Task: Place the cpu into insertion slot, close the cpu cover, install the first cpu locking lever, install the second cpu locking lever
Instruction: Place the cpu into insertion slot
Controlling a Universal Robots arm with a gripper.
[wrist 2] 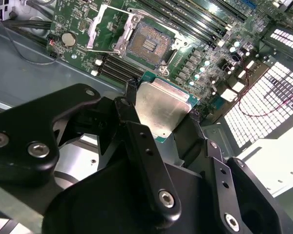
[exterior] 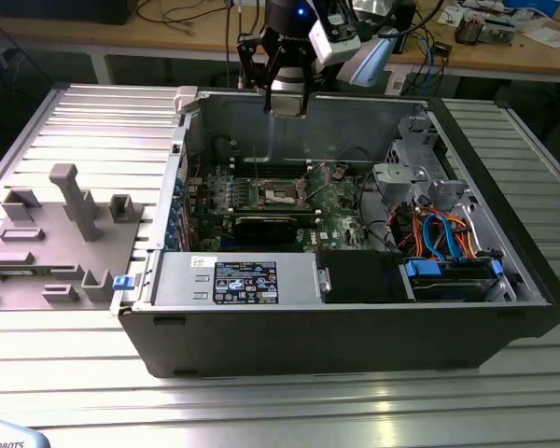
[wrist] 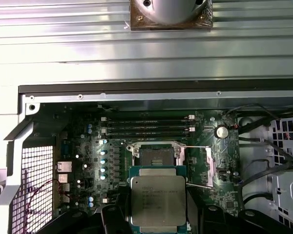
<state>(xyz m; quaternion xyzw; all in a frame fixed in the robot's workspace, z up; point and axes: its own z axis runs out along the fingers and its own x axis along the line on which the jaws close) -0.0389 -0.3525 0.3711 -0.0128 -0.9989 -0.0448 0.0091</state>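
My gripper [exterior: 287,101] hangs above the back wall of the open computer case, shut on the cpu [wrist 2: 161,109], a flat square chip with a silvery top and green edge. The black fingers [wrist 2: 131,95] clamp it on two opposite sides. In the first wrist view the cpu [wrist: 157,200] sits just short of the insertion slot [wrist: 153,157]. The insertion slot [wrist 2: 149,44] [exterior: 282,193] lies bare on the green board, its dark contact field showing, well below the gripper. The cpu cover [wrist 2: 103,27] stands swung open beside the slot, with thin wire levers raised.
The case [exterior: 504,308] lies on a slatted metal table [exterior: 103,121]. Long black memory slots [wrist: 149,127] run beside the socket. A drive cage with blue and orange cables [exterior: 443,233] fills the exterior view's right. A grey fixture block [exterior: 65,224] stands at that view's left.
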